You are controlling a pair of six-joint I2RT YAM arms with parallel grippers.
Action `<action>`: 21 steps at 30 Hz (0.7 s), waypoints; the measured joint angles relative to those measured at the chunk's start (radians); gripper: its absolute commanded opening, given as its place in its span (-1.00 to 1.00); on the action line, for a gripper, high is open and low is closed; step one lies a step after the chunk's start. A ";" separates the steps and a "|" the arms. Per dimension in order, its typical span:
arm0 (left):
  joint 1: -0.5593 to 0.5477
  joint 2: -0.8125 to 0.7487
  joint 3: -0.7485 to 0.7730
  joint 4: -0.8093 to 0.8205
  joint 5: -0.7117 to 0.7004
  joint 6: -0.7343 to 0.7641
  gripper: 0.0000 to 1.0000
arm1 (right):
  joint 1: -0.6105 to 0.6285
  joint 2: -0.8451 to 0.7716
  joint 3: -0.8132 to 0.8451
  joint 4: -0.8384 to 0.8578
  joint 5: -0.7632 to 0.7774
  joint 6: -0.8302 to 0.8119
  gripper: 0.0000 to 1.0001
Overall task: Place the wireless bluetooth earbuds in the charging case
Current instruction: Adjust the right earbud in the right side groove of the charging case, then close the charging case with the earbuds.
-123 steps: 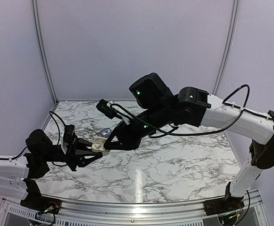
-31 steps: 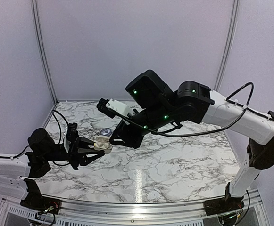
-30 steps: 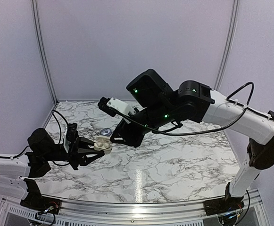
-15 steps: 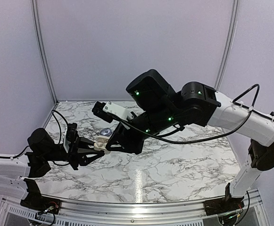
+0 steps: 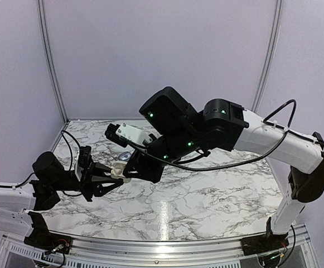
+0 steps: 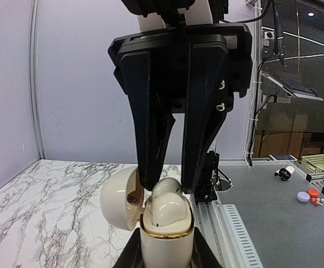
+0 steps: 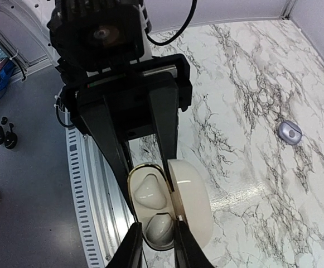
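Top external shows us little: the right arm [image 5: 262, 134] covers part of the charging case [image 6: 166, 237]. On the wrist views we see the left gripper [image 6: 166, 257] clamped on the open case, held upright, and the right gripper [image 7: 157, 243] pinching one earbud [image 7: 159, 229] at its well.

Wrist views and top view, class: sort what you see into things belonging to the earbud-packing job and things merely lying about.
Job:
cream, gold-rimmed plastic clamshell case, open, in left gripper
two cream rounded plastic earbuds in it, right gripper pinching one

Lying about:
small lavender oval object on marble table
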 measured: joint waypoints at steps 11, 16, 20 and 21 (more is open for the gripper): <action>0.000 -0.008 0.000 -0.011 -0.011 0.000 -1.00 | 0.002 0.003 -0.001 -0.008 0.037 0.016 -0.46; 0.000 -0.012 0.000 -0.020 -0.014 -0.001 -1.00 | 0.002 -0.001 -0.020 0.000 0.009 0.012 -0.40; 0.000 -0.012 0.000 -0.009 -0.014 0.000 -1.00 | 0.002 -0.019 -0.033 0.011 -0.017 0.011 -0.41; 0.000 -0.012 0.000 -0.007 -0.014 0.000 -1.00 | 0.002 -0.025 -0.037 0.014 -0.023 0.010 -0.41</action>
